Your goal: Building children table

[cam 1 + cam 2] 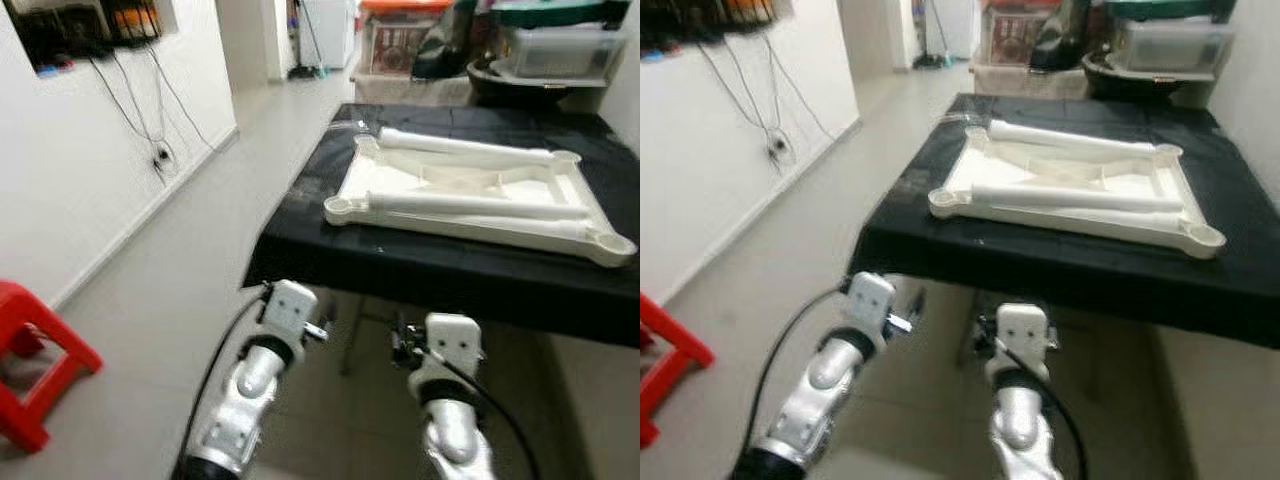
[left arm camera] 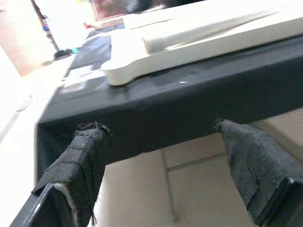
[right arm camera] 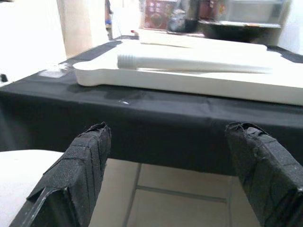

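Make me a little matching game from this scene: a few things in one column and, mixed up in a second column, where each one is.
Things:
1. white tabletop
2. red stool
3. white table legs
4. left gripper

Places:
A. on the floor at the robot's left
B. below the black table's near edge, open
C. upside down on the black table
D. lying across the upturned tabletop

Pairs: 1-C, 2-A, 3-D, 4-B

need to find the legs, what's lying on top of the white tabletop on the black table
Two white legs lie on the upturned tabletop, one near the front edge, one along the back. Whether more lie beneath them cannot be seen. The black table carries it.
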Robot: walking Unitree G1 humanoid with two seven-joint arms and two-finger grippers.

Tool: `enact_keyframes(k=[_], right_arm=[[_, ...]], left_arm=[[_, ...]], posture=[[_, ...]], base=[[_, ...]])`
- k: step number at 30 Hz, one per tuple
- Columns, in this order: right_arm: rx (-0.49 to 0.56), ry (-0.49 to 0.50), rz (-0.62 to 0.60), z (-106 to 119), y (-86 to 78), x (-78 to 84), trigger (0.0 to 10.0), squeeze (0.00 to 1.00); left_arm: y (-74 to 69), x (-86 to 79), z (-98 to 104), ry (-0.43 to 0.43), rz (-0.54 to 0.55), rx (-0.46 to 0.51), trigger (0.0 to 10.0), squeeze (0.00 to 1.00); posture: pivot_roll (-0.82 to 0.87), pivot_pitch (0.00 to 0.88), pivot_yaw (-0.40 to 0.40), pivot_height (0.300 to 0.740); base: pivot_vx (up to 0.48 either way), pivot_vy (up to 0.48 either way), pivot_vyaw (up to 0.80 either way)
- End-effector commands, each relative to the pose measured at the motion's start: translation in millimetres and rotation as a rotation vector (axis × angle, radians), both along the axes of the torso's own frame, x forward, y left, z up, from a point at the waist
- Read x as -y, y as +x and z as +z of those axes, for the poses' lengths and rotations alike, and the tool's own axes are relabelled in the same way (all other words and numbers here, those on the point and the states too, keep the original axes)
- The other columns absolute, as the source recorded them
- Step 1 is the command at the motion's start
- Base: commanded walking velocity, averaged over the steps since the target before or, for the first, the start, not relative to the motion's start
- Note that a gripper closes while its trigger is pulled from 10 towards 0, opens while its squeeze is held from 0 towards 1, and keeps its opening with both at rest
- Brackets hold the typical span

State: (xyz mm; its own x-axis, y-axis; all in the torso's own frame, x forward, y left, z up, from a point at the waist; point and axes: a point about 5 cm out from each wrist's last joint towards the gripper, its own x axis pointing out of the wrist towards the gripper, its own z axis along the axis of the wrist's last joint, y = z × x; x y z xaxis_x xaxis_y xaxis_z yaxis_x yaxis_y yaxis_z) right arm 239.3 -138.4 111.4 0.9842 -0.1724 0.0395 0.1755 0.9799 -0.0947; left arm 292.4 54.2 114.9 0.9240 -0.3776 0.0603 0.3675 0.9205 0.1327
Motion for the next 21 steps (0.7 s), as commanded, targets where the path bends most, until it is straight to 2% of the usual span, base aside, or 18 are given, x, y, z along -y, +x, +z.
enact_keyframes(k=[1, 21], right_arm=[[0.004, 0.012, -0.003, -0.3, -1.1, 1.1, 10.0, 0.00], [0.031, 0.022, -0.051, 1.9, -4.3, 6.0, 10.0, 0.00]], left_arm=[[-1.8, 2.3, -5.3, -0.009, -0.005, -0.028, 10.0, 0.00], [-3.7, 5.1, -5.4, -0.012, -0.043, -0.026, 10.0, 0.00]], posture=[[0.01, 0.000, -0.012, 0.740], [0.01, 0.000, -0.008, 0.740]], base=[[0.000, 0.000, 0.00], [0.255, 0.000, 0.00]])
